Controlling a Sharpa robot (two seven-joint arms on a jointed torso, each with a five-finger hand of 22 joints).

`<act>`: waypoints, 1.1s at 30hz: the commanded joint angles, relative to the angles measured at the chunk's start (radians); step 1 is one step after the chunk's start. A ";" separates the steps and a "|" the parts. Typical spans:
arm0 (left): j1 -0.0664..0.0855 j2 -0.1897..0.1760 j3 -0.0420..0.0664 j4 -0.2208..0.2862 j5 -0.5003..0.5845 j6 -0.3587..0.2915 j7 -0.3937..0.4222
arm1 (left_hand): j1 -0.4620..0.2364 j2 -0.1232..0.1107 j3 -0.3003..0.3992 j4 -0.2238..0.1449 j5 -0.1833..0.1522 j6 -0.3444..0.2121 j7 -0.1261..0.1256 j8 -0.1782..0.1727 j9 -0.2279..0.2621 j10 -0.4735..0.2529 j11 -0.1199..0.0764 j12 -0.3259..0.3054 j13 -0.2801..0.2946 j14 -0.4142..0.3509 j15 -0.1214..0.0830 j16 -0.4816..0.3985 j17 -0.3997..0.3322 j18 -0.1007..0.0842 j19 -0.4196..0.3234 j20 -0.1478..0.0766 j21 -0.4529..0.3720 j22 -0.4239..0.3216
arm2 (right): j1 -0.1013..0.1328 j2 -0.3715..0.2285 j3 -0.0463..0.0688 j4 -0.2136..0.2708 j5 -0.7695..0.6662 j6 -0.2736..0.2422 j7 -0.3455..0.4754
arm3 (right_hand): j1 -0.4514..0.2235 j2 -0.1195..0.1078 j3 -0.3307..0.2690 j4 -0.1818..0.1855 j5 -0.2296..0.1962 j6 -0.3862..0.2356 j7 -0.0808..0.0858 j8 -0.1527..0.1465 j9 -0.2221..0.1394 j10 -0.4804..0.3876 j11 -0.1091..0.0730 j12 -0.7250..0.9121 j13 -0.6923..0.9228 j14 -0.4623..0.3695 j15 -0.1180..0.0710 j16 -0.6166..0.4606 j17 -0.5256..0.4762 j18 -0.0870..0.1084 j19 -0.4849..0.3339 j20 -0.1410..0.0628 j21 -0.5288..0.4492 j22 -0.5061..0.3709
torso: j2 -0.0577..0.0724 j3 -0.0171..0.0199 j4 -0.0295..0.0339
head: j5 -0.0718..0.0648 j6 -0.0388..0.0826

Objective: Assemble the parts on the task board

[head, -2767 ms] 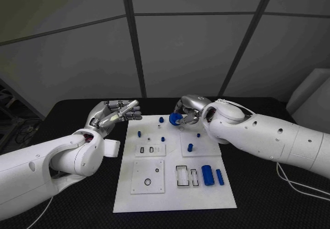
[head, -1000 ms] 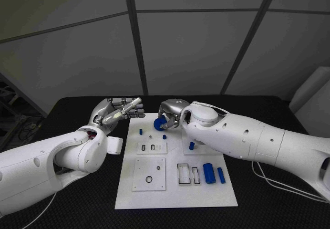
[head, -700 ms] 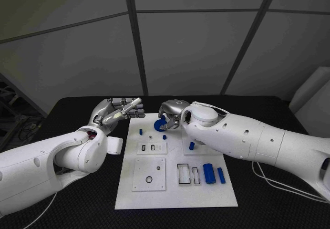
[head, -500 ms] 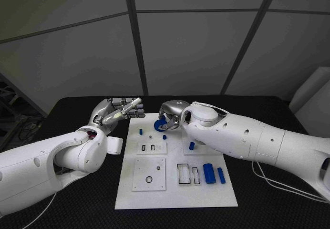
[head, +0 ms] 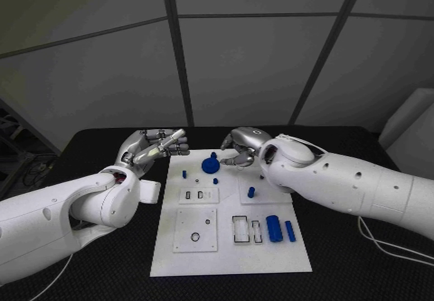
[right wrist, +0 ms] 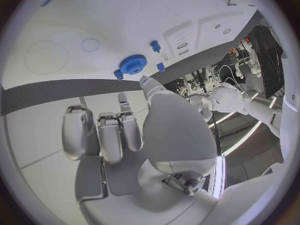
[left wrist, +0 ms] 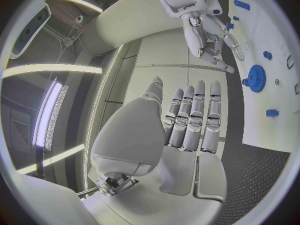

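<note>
The white task board [head: 226, 257] lies in the middle of the black table. A blue gear [head: 210, 165] sits on the board's far part with nothing holding it; it is also in the wrist views [left wrist: 256, 77] [right wrist: 132, 64]. Just right of the gear, my right hand [head: 241, 152] hovers with fingers apart and holds nothing [left wrist: 209, 30]. At the board's far left corner my left hand [head: 153, 148] is raised with straight fingers side by side, and it too holds nothing [left wrist: 187, 125]. Small blue pegs [head: 184, 174] [head: 251, 192] stand on the board.
Two blue cylinders [head: 273, 229] [head: 290, 231] lie at the board's right beside rectangular slots [head: 241, 231]. Raised white blocks [head: 197, 195] [head: 194, 231] with holes sit on the board's left half. Black table surrounds the board.
The right hand has let go of the blue gear, which now sits on the board's far part, and has drawn back to the right. The left hand has stayed put.
</note>
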 commanded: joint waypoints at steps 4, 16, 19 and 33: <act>0.001 -0.002 0.001 -0.006 -0.002 0.015 0.004 | -0.001 0.010 -0.002 -0.004 -0.006 0.002 0.008 -0.006 -0.001 -0.001 0.004 -0.004 0.002 0.000 -0.001 -0.004 0.000 0.053 -0.002 0.007 -0.003 -0.002 | 0.003 -0.127 0.000 0.049 0.235 -0.061 0.157 | 0.050 -0.005 0.008 -0.035 -0.018 0.004 -0.006 -0.007 0.000 0.018 -0.002 -0.008 0.162 0.106 0.002 0.003 0.263 -0.008 -0.011 -0.003 -0.009 0.018 | -0.004 0.0016 -0.0148 | 0.003 0.006; 0.001 0.011 0.001 -0.026 -0.002 0.025 0.002 | 0.002 0.012 -0.001 -0.006 -0.006 0.005 0.006 -0.006 0.000 0.003 0.003 -0.004 0.002 0.001 -0.001 -0.006 0.001 0.053 -0.001 0.007 -0.004 -0.002 | 0.002 -0.270 -0.001 0.011 0.341 -0.008 0.248 | 0.087 -0.014 0.002 -0.066 0.003 0.012 -0.012 -0.007 0.001 0.012 -0.008 -0.014 0.156 0.106 -0.004 0.003 0.263 -0.006 -0.019 -0.008 -0.015 0.008 | -0.003 0.0067 -0.0186 | -0.018 0.011; 0.000 0.015 0.000 -0.029 -0.002 0.026 0.001 | 0.002 0.012 -0.001 -0.006 -0.006 0.005 0.006 -0.006 0.000 0.003 0.003 -0.004 0.002 0.001 -0.001 -0.006 0.001 0.053 -0.001 0.007 -0.004 -0.002 | 0.002 -0.275 -0.001 -0.015 0.347 -0.004 0.258 | 0.090 -0.015 0.001 -0.068 0.005 0.011 -0.012 -0.008 0.000 0.011 -0.008 -0.015 0.155 0.106 -0.004 0.003 0.263 -0.006 -0.019 -0.009 -0.015 0.007 | -0.003 0.0044 -0.0162 | -0.024 0.009; -0.001 0.027 0.000 -0.042 -0.002 0.030 0.000 | 0.002 0.012 -0.001 -0.006 -0.006 0.005 0.006 -0.006 0.000 0.003 0.003 -0.004 0.002 0.001 -0.001 -0.006 0.001 0.053 -0.001 0.007 -0.004 -0.002 | -0.018 -0.274 -0.001 -0.058 0.357 0.035 0.267 | 0.091 -0.017 -0.003 -0.070 0.006 0.006 -0.011 -0.012 -0.001 0.009 -0.008 -0.017 0.152 0.106 -0.004 0.003 0.263 -0.005 -0.021 -0.009 -0.016 0.005 | -0.004 0.0020 -0.0153 | -0.025 0.000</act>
